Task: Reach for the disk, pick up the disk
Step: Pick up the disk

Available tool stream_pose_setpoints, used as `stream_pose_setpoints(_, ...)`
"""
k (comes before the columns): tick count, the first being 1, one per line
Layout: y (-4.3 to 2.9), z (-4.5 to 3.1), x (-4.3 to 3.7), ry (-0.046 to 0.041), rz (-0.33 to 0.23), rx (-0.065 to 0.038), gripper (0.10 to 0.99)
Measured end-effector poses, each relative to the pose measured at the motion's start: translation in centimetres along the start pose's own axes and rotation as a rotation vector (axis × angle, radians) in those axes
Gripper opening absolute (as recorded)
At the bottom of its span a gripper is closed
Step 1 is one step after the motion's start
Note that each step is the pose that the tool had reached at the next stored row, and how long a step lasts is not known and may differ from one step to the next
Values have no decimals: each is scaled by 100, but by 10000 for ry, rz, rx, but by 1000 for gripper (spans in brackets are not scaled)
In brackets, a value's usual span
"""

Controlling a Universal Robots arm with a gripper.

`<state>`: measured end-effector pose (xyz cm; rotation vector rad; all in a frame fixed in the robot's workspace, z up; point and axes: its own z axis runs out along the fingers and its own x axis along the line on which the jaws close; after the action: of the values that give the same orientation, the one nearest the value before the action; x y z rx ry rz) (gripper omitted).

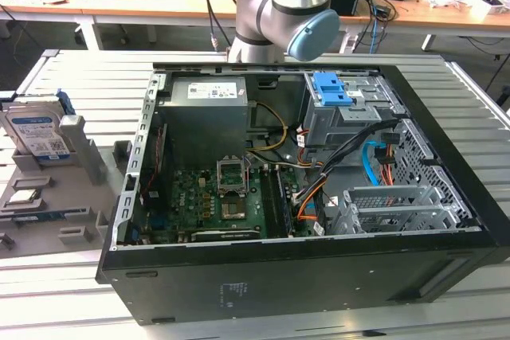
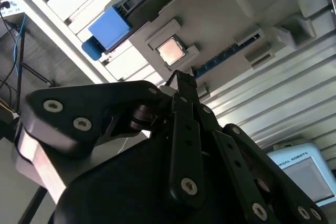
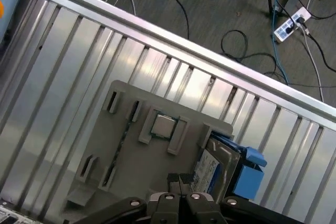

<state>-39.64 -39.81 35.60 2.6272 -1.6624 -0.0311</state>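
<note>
Reaching was the step in hand, by my judgement, with nothing yet gripped. An open computer case (image 1: pixel 319 260) took up the middle of the exterior view, and the robot arm (image 1: pixel 291 13) rose behind it at twelve o'clock. A grey fixture tray (image 1: pixel 89 166) lay on the slatted table (image 1: pixel 48 296) at nine o'clock from the case. The disk (image 1: pixel 36 129) stood on edge in a slot of that tray, towards ten o'clock. Its white-and-blue label faced the camera and its blue carrier showed along one side.

In the first wrist view the gripper (image 3: pixel 180 182) hung above the tray, apart from the disk (image 3: pixel 212 169). Its fingertips were drawn narrow, together or very nearly so, with nothing between them. A small square processor chip (image 3: pixel 161 125) sat in its own recess near the disk.

As I judged it, a grasp called for the fingers to spread wider than the drive's thin side. They would also need to line up across its upper edge and descend clear of the tray's posts and the chip
</note>
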Motion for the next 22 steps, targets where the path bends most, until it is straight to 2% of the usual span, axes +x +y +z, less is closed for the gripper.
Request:
stream_pose_setpoints(11, 0, 0, 0, 44, -1134, 1, 106)
stream_pose_setpoints(17, 0, 0, 0, 48, -1234, 0, 106)
stream_pose_setpoints(18, 0, 0, -1, 44, -1131, 0, 106)
stream_pose_setpoints(21, 0, 0, 0, -4, 132, -1, 106)
stream_pose_setpoints(22, 0, 0, 0, -12, 318, 0, 106)
